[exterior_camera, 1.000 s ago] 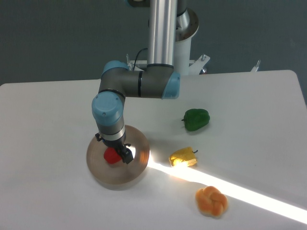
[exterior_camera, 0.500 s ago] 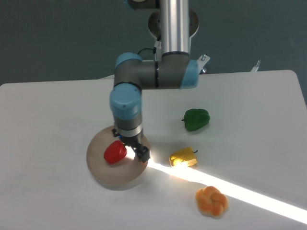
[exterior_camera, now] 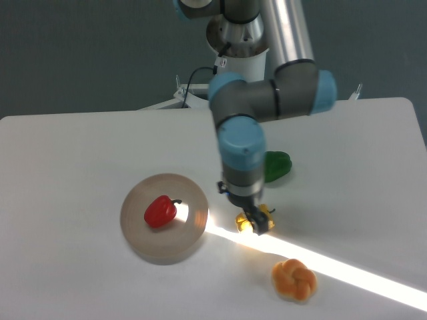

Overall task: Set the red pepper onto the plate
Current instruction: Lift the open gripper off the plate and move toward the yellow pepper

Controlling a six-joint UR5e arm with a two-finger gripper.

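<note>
Nearest the camera, an orange bun-like piece lies on the white table, just below a bright strip of light that crosses the surface. Further back, the gripper hangs over the yellow pepper, hiding most of it; whether its fingers are spread or closed cannot be told from this angle, and nothing is seen held between them. To its left, well apart from the gripper, the red pepper lies on the plate, close to the middle, its dark stem pointing right. Behind the wrist, the green pepper sits partly hidden by the arm. The arm's base stands at the far table edge.
</note>
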